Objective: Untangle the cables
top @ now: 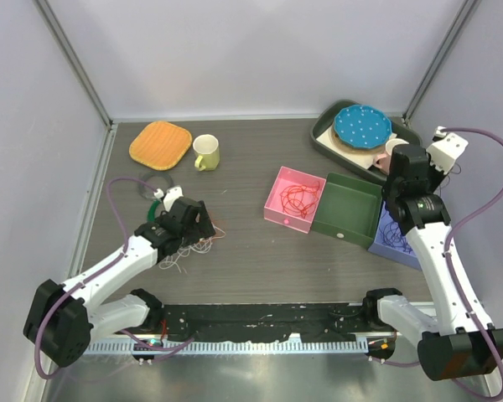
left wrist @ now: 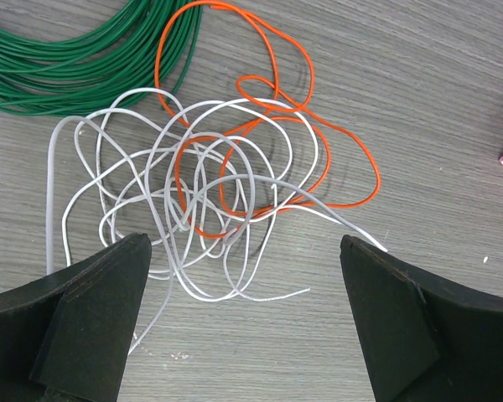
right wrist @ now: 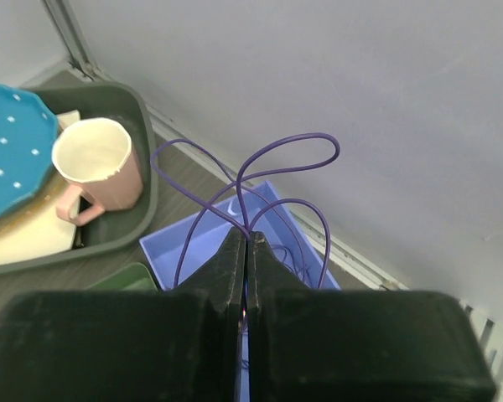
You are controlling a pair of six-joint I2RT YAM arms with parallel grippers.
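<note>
A tangle of white cable [left wrist: 197, 180] and orange cable [left wrist: 375, 177] lies on the wooden table. My left gripper [left wrist: 245, 251] hangs just above its near edge, open wide with nothing between the fingers; from above it [top: 189, 222] covers much of the tangle [top: 203, 245]. My right gripper [right wrist: 246, 234] is shut on a purple cable [right wrist: 302, 136] whose loops rise above the fingertips. It is held over the blue box [right wrist: 193, 243], which has more purple cable in it [top: 394, 237]. Red cables [top: 299, 197] lie in the pink box [top: 278, 186].
A dark-green box [top: 348, 209] stands between the pink and blue boxes. A green wound coil [left wrist: 67, 67] lies beside the tangle. At the back are a yellow mug [top: 206, 152], an orange mat [top: 160, 144] and a tray [top: 327, 138] with a blue plate [top: 362, 126] and pink mug [right wrist: 96, 163].
</note>
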